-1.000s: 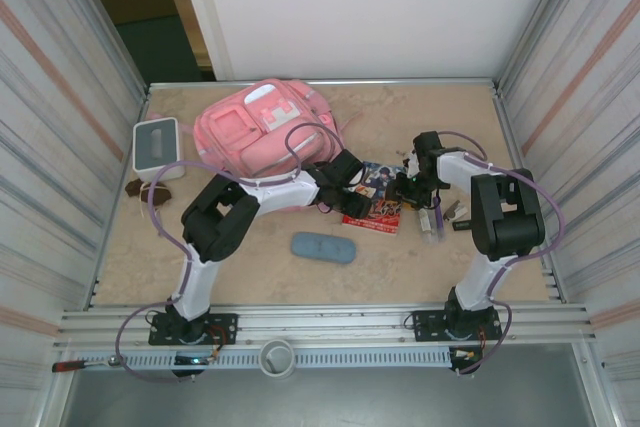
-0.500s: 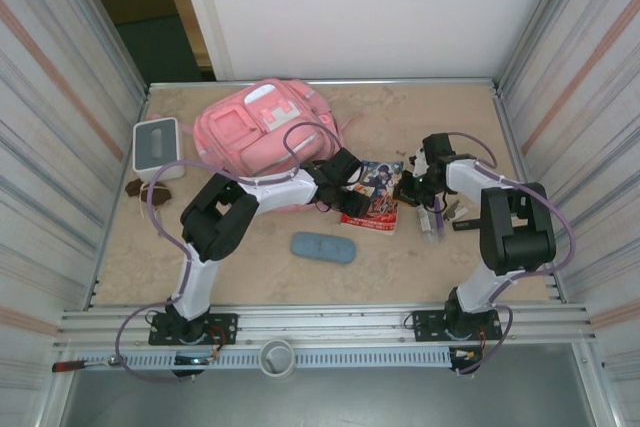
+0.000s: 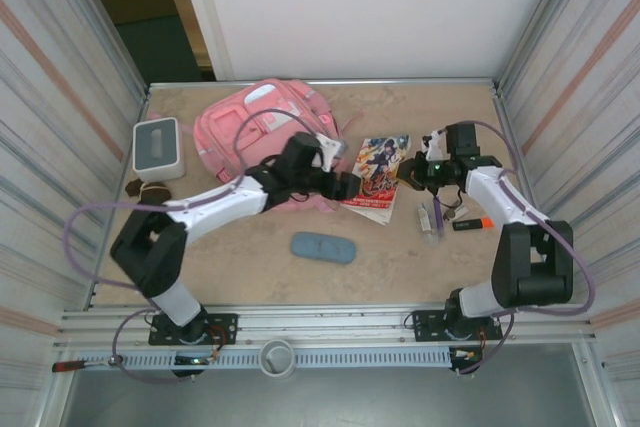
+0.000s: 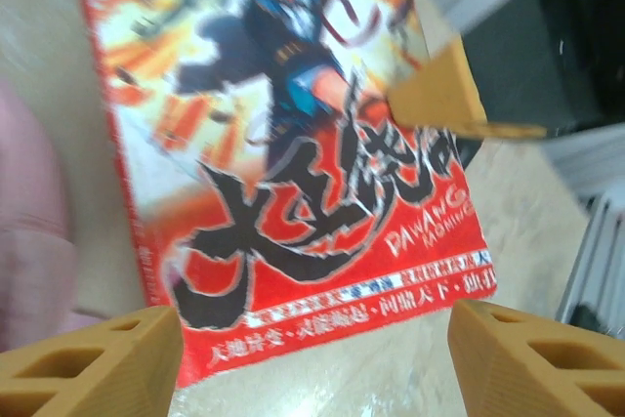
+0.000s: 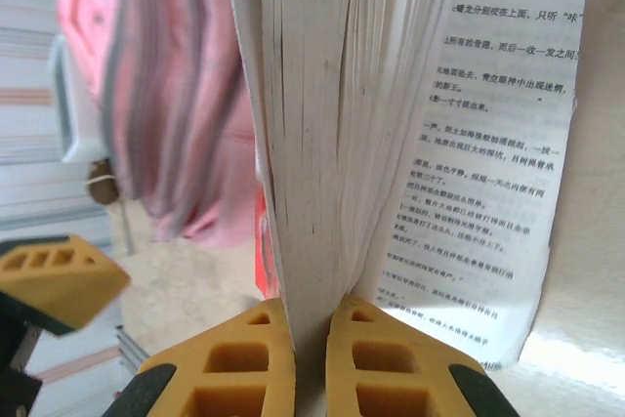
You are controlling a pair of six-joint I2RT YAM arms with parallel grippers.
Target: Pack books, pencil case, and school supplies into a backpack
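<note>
The right gripper (image 5: 311, 344) is clamped on the comic (image 5: 322, 144) at its page edge: both fingers (image 5: 239, 363) are squeezed onto the block of pages, with one printed page fanned out to the side. From the top view the comic (image 3: 378, 169) is held up over mid-table, right beside the backpack (image 3: 262, 127), its right edge pinched by the right gripper (image 3: 408, 175), as far as I can tell.

The left gripper (image 4: 314, 327) is spread wide, hanging over the red lower end of the cover (image 4: 293, 163), one finger (image 4: 93, 358) off each bottom corner. Can't tell if it touches the cover; it grips nothing. From above it (image 3: 348, 185) sits just left of the comic, with its arm stretched across the front of the backpack.

The pencil case (image 3: 323, 247) lies by itself on the table (image 3: 250, 267), nearer the arm bases. A clear pen (image 3: 432, 219) and a short black piece (image 3: 468, 225) lie under the right arm. A white box (image 3: 157, 147) stands left of the backpack.
</note>
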